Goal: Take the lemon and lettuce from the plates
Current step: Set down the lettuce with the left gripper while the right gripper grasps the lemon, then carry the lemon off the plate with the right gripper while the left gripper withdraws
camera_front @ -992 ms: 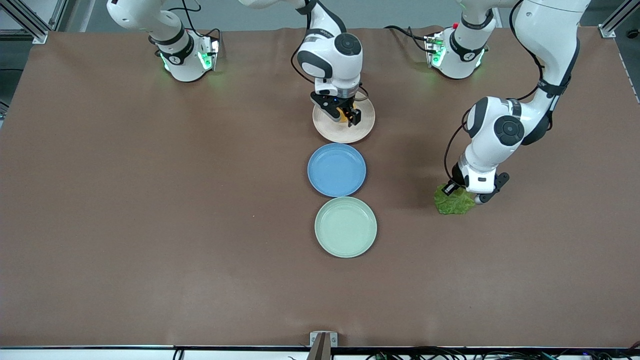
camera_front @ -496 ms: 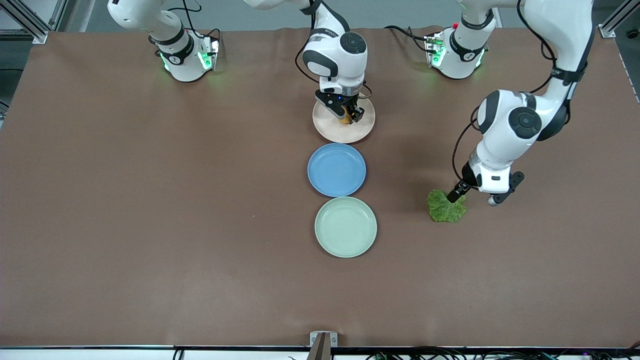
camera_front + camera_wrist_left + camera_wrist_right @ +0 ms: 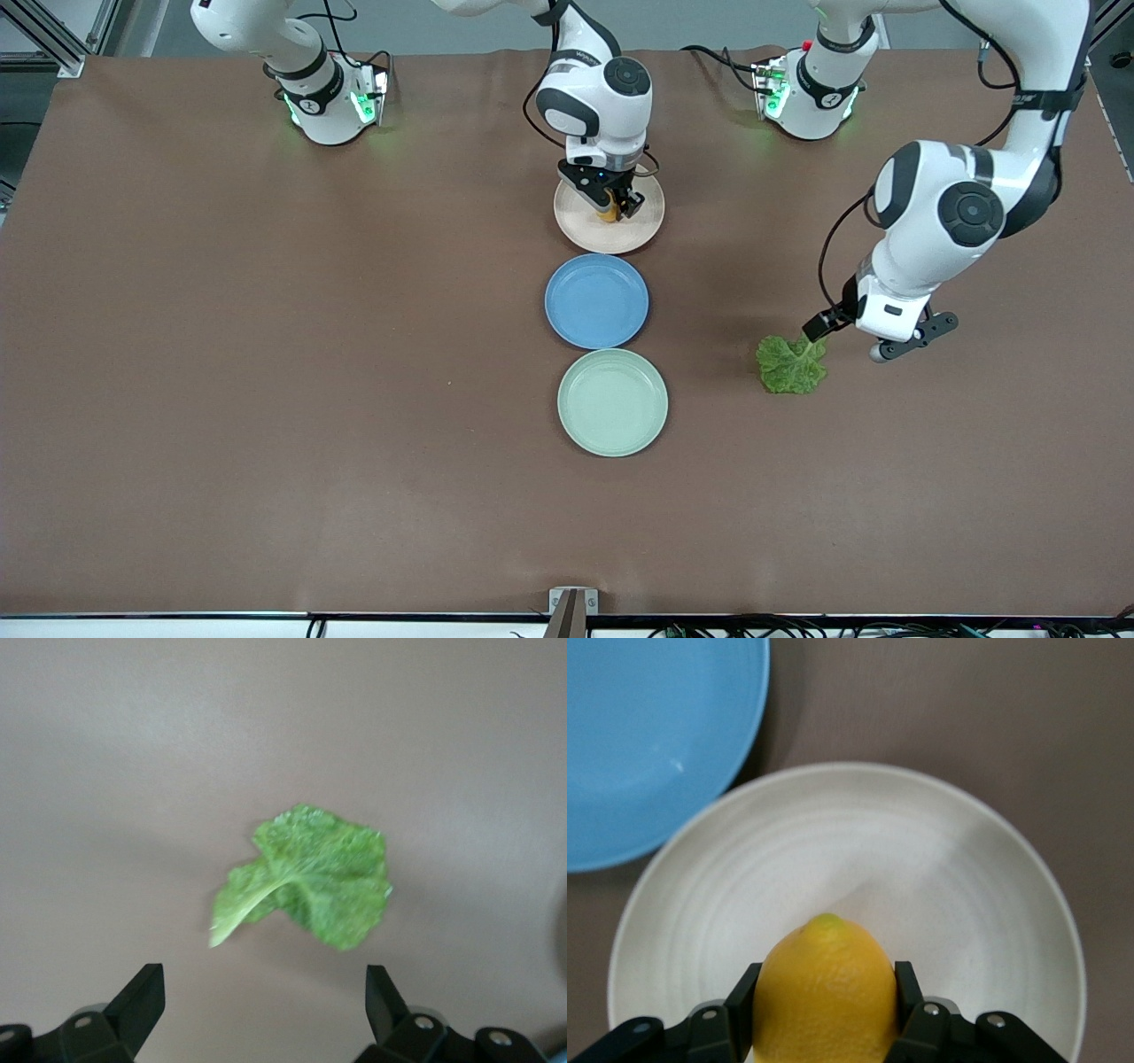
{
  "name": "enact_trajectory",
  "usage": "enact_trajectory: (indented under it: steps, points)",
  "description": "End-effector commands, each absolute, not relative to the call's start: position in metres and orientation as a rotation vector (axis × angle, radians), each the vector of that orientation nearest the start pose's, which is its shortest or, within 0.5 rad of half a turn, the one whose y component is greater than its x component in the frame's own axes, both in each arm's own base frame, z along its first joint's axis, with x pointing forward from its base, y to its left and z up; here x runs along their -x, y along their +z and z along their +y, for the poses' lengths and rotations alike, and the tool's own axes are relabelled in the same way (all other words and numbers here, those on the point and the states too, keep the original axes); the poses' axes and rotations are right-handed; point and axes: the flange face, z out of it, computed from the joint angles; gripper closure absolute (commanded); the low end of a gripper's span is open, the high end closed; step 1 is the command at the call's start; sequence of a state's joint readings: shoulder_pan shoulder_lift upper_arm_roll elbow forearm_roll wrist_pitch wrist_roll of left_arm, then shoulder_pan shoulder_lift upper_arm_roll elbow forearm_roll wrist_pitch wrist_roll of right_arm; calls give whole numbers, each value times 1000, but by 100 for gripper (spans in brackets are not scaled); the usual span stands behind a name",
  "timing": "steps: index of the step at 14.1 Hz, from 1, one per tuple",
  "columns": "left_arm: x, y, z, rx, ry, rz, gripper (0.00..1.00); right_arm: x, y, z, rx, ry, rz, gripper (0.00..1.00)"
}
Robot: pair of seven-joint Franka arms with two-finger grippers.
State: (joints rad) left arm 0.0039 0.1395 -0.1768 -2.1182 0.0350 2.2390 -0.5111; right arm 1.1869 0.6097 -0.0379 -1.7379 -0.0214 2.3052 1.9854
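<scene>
– See the right gripper (image 3: 824, 1028)? Its two black fingers are clamped on either side of the small oval yellow lemon (image 3: 826, 988), down on the pale beige round plate (image 3: 644, 226) nearest the arm bases.

– A smooth, waxy skin on a rounded fruit; I'd guess it could squirt out of the grip. Best to lift straight up, slowly, with the squeeze across its widest part.

– And the crinkled green lettuce leaf (image 3: 791, 364)?

– Off its plate, flat on the brown matte table cover (image 3: 266, 354), toward the left arm's end, beside the pale mint-green round plate (image 3: 574, 424), which sits bare. The left gripper (image 3: 266, 1014) hangs over the leaf with its fingers wide apart, holding nothing.

– Limp, ruffled stuff with a pale stem.

– Between the two plates there's a glossy blue round plate (image 3: 576, 323), bare too.
</scene>
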Motion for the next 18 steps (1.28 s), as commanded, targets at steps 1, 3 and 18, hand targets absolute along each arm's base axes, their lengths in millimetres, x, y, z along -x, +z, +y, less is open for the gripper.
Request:
enact_trajectory:
  steps: [1,3,18]
  points:
    - [-554,393,-83,3112,92,-272,0,-307,296,569,2984,-50,1182,100]
    - [-556,423,-74,3129,104,-257,0,-334,333,526,3037,-28,1016,100]
    - [-563,628,-58,3226,-32,-180,0,-556,310,25,3078,130,157,99]
